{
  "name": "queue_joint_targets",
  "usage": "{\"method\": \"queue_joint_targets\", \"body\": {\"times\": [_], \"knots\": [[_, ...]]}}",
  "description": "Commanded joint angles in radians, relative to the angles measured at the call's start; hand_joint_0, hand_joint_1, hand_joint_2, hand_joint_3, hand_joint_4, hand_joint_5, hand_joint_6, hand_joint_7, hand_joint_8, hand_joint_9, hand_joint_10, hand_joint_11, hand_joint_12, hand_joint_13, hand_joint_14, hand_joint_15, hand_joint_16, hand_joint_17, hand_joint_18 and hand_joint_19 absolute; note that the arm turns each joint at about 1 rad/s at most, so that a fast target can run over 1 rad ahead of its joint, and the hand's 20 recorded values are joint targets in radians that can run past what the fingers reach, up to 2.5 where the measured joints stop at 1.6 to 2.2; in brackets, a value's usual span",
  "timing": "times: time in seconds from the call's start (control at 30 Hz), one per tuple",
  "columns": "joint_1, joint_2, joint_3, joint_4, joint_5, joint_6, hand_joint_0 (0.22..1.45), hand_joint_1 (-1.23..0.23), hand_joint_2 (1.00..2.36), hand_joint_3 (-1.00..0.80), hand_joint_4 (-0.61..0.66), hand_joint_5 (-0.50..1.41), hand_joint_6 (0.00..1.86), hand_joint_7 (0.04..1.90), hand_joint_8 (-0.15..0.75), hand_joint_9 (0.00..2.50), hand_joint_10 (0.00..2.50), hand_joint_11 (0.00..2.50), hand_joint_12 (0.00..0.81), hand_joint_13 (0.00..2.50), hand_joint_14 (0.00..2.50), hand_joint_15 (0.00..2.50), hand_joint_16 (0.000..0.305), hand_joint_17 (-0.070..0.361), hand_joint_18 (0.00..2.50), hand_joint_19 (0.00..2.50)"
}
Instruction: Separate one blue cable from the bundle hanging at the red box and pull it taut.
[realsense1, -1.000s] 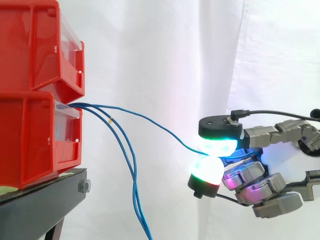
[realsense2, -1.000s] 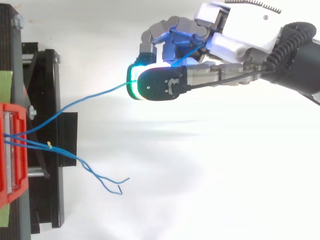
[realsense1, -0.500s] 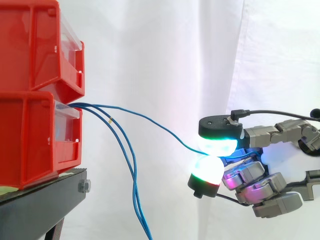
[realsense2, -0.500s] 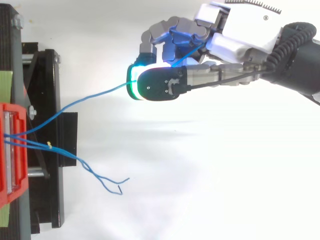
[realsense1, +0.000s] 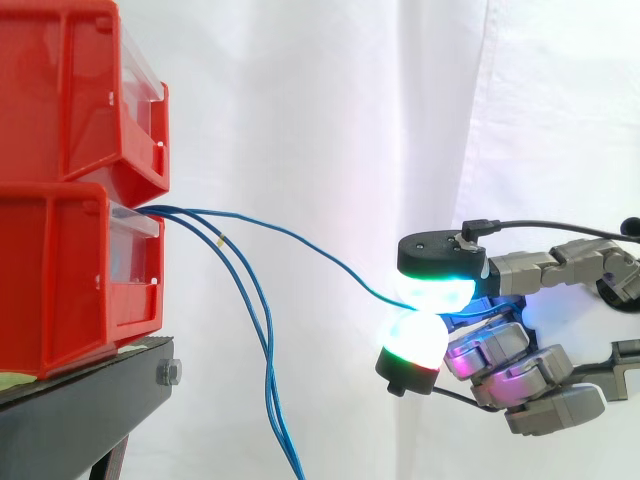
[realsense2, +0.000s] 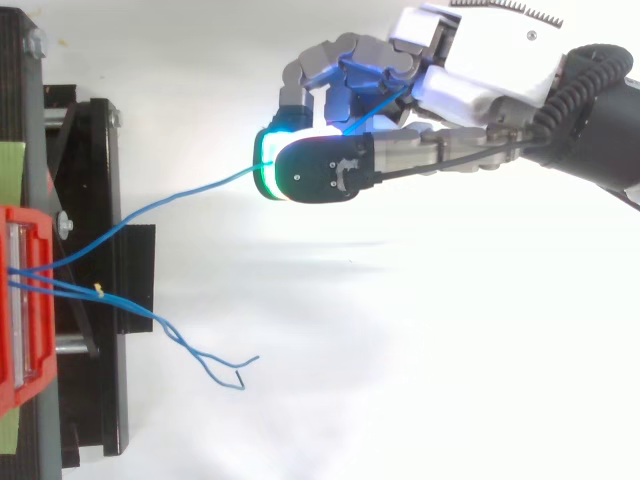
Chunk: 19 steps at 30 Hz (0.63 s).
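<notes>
One blue cable (realsense1: 300, 238), pinched between curled fingers of hand (realsense1: 520, 268), sags from red box (realsense1: 60, 270) at 9 o'clock; advised: firm pinch, steady draw toward 3 o'clock.

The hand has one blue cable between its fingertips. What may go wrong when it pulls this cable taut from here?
1. The pinched cable sags in a curve and is held only between two pads of the hand. Being thin, it may slip out under tension.
2. It leaves the lower red bin at the same spot as the two hanging cables. A hard pull might drag them along or shift the bin.
</notes>
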Motion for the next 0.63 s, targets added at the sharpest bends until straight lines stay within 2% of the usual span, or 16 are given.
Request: {"method": "queue_joint_targets", "body": {"times": [0.0, 0.6], "knots": [[-0.001, 0.001, 0.000, 0.000, 0.000, 0.000, 0.64, -0.79, 1.01, -0.01, 0.14, -0.21, 0.89, 1.20, 0.295, 0.34, 2.50, 2.36, 0.411, 0.89, 2.50, 2.02, 0.045, 0.102, 1.38, 1.59], [0.000, -0.001, 0.000, 0.000, 0.000, 0.000, 0.64, -0.79, 1.01, -0.01, 0.14, -0.21, 0.89, 1.20, 0.296, 0.35, 2.50, 2.38, 0.409, 0.89, 2.50, 1.99, 0.046, 0.103, 1.38, 1.58]]}}
